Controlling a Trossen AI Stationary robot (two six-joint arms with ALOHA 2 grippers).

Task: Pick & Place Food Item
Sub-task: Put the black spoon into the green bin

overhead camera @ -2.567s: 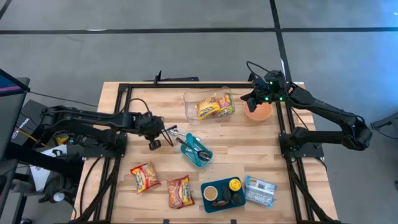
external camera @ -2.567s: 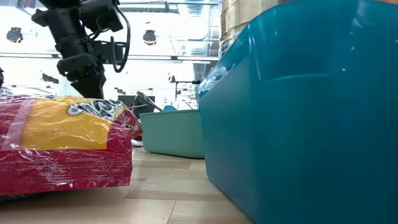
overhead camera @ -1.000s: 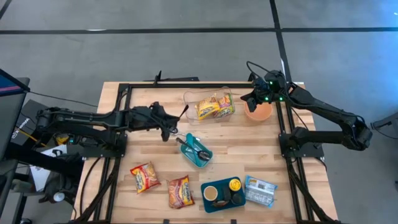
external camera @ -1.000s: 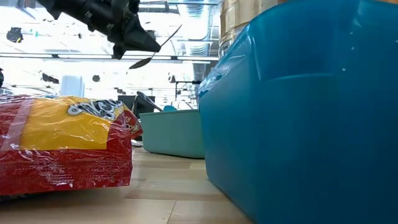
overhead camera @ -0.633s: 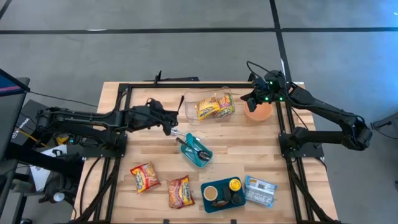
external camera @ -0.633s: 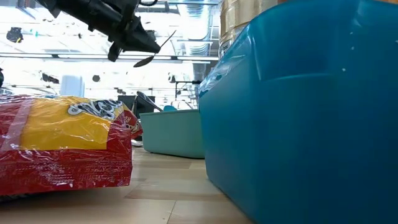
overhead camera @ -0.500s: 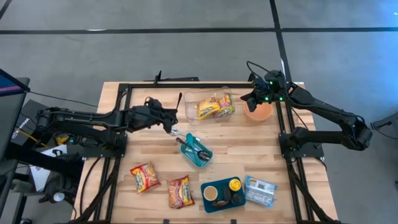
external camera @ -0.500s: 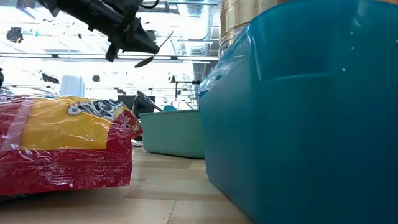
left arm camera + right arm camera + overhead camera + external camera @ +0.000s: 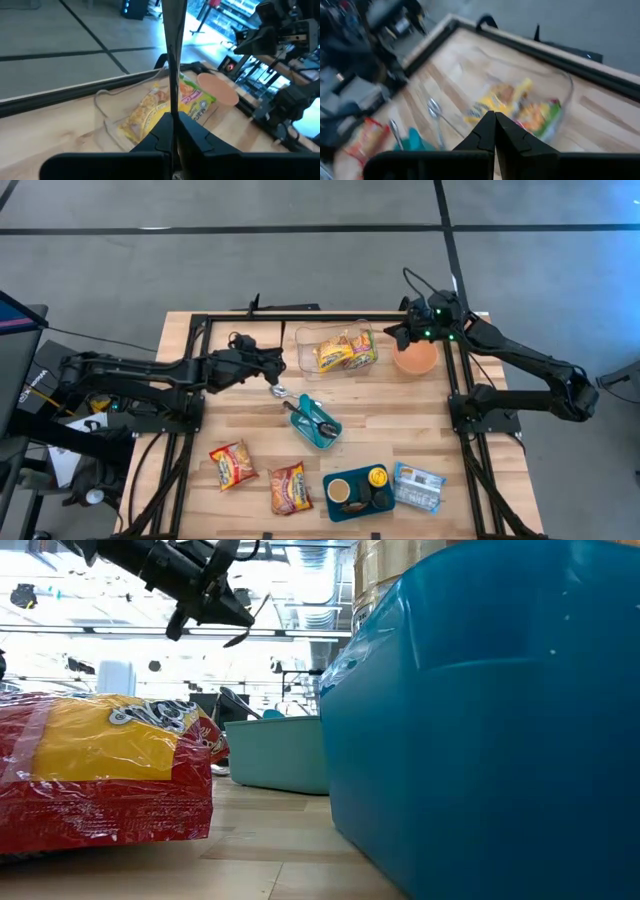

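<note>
Left wrist view has the clearest look at it: the left gripper (image 9: 172, 131) is clamped tight on a thin dark utensil (image 9: 172, 55), probably a fork or spoon handle, that sticks straight out past the fingertips (image 9: 159, 135). From above, the left gripper (image 9: 270, 363) sits up off the table, just left of the clear container (image 9: 304, 353), which holds a couple of yellow noodle packets (image 9: 344, 352). A metal spoon (image 9: 279, 391) lies on the wood right below the gripper, next to a small teal tray (image 9: 326, 432) with more cutlery in it.

Right gripper (image 9: 397, 335) is closed with nothing in it, hanging by the upper left rim of the orange bowl (image 9: 416, 361) at the far right side of the table. Its wrist camera looks past the shut fingers (image 9: 485, 131) toward the clear container.

Near the front edge there are two more noodle packets (image 9: 232, 464) and (image 9: 290, 487) on the wooden table (image 9: 240, 420), well apart from both arms. Right of those is a blue tray (image 9: 340, 507) with a yellow cup and other bits, then a pale blue packet (image 9: 419, 486) beside it.
</note>
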